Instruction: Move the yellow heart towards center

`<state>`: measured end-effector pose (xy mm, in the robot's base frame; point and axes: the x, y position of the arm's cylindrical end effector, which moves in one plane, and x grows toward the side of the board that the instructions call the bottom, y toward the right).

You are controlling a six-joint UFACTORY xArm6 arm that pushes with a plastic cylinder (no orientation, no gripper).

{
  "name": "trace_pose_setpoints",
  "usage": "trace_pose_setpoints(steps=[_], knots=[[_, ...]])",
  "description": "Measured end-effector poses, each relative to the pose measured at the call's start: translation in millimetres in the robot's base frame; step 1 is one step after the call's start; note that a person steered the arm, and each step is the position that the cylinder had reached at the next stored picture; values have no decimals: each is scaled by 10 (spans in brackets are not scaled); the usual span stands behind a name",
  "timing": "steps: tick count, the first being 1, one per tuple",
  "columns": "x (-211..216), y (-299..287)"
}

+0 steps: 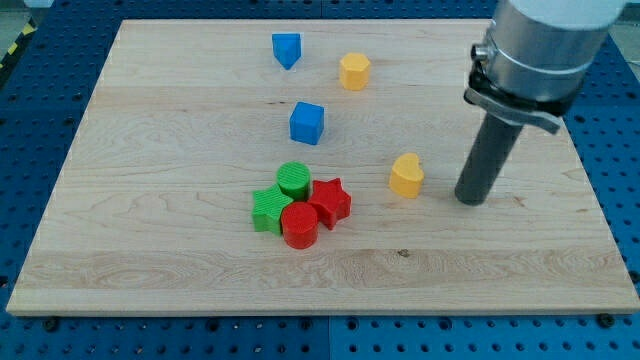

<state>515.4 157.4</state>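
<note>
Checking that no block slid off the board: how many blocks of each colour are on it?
Blue: 2, triangle-like block and cube
Yellow: 2, hexagon-like block and yellow heart
Green: 2, cylinder and star
Red: 2, star and cylinder
Total: 8

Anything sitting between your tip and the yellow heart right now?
No. In the camera view, only bare board separates my tip from the yellow heart, which lies just to the tip's left in the view.
</note>
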Motion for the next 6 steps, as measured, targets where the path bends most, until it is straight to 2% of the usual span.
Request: trace_pose_setpoints(steps=[2, 6], knots=[[32, -517], [-389, -656]])
